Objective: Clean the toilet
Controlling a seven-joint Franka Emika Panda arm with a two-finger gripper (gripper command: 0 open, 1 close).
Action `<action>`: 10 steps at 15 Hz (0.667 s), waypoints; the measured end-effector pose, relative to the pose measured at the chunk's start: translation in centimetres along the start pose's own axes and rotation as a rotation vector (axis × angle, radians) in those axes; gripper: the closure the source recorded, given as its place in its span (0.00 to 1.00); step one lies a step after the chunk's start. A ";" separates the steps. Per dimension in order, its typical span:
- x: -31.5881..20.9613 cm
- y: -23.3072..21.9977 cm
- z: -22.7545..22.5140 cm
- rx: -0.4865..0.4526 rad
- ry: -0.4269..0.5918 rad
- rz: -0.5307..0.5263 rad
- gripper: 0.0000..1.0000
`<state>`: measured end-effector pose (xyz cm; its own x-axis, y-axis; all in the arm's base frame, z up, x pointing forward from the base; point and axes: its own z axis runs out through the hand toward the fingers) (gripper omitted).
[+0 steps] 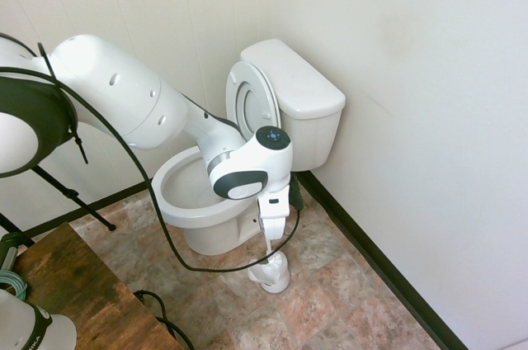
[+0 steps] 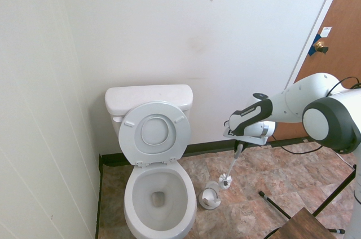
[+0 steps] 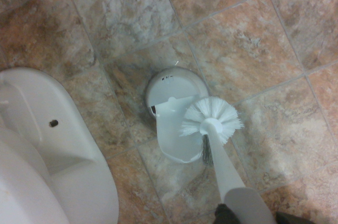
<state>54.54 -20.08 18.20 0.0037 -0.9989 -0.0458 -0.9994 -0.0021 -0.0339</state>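
Observation:
The white toilet point(image 2: 161, 194) stands against the wall with seat and lid point(image 2: 155, 133) raised; its bowl point(image 1: 186, 189) and tank point(image 1: 293, 78) also show in the first exterior view. My gripper point(image 2: 239, 147) is to the right of the bowl, low over the floor, and is shut on the handle of a white toilet brush point(image 2: 225, 181). The brush head point(image 3: 211, 121) hangs just above a small white brush holder point(image 3: 174, 121) on the tiles, not inside it. In the first exterior view the gripper point(image 1: 271, 234) sits right above the holder point(image 1: 271, 274).
The toilet's base point(image 3: 47, 150) is close beside the holder. A dark baseboard point(image 1: 371, 255) runs along the wall. A brown wooden table point(image 1: 74, 292) stands at the lower right and a brown door point(image 2: 333, 53) at the right. The floor is stone-patterned tile point(image 3: 253, 49).

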 end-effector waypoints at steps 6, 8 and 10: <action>-0.5 -1.9 3.9 -0.026 -0.029 -0.014 1.00; -0.4 -2.7 5.0 -0.038 -0.035 -0.017 1.00; -0.2 -3.7 6.1 -0.051 -0.042 -0.021 1.00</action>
<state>58.49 -19.56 12.27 0.0246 -0.9959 -0.0875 -0.9995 -0.0261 0.0151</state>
